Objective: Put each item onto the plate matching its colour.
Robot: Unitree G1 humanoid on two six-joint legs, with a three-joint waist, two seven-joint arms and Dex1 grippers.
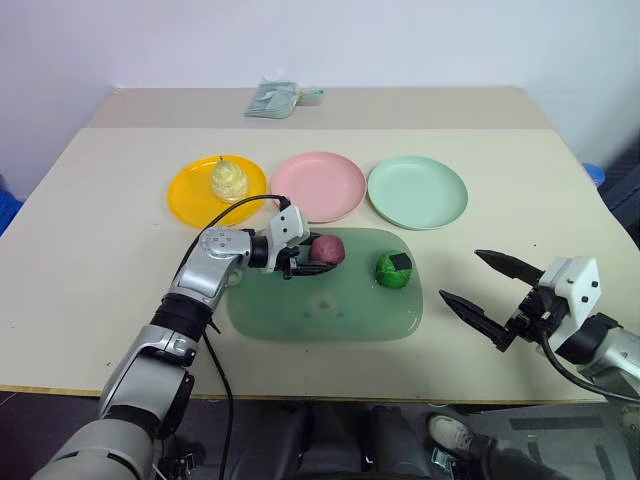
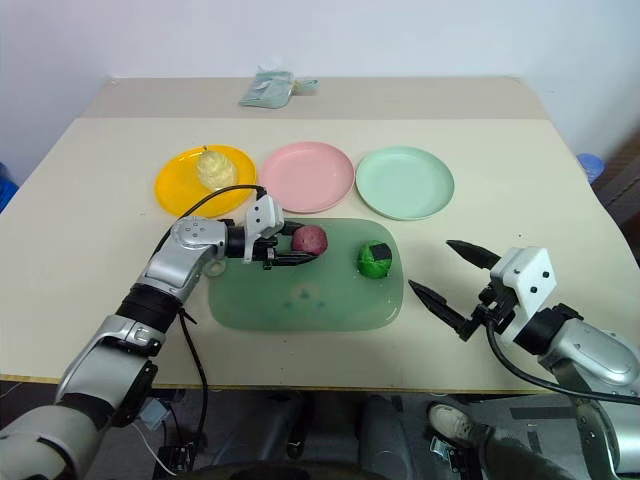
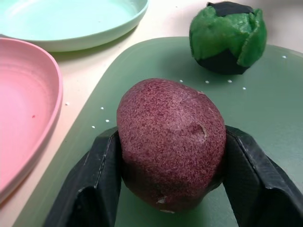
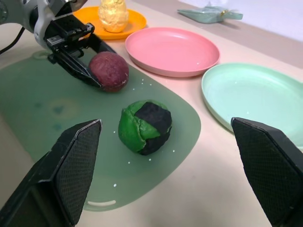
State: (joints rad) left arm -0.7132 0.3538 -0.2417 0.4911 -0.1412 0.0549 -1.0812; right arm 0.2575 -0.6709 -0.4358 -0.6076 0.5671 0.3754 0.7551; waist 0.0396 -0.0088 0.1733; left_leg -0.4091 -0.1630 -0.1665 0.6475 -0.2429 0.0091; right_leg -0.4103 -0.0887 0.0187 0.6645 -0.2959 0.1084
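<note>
Your left gripper (image 1: pixel 312 263) has its fingers (image 3: pixel 90 189) clamped on the maroon ball (image 3: pixel 171 142), one finger on each side. The ball is just above the green tray (image 1: pixel 320 315), near the edge that faces the pink plate (image 1: pixel 318 185). The ball is round and looks a little soft, and the fingers seem to hold it low, below its widest part. I think it could squeeze upward out of the fingers when you lift higher, or roll away if the grip loosens. So lift slowly and keep it low over the tray.

The pink plate is just beyond the fingers, and its rim is raised. If you carry the ball too low, it may hit the rim and push the plate.

The green ball (image 4: pixel 145 126) lies on the same tray, well past the fingertips, so it is not in danger now.

Your right gripper (image 2: pixel 458 282) has its fingers wide apart and holds nothing; it hangs beside the tray. The yellow pear (image 1: pixel 228 178) already rests on the orange plate (image 1: pixel 190 200). The mint plate (image 1: pixel 417 190) holds nothing yet.
</note>
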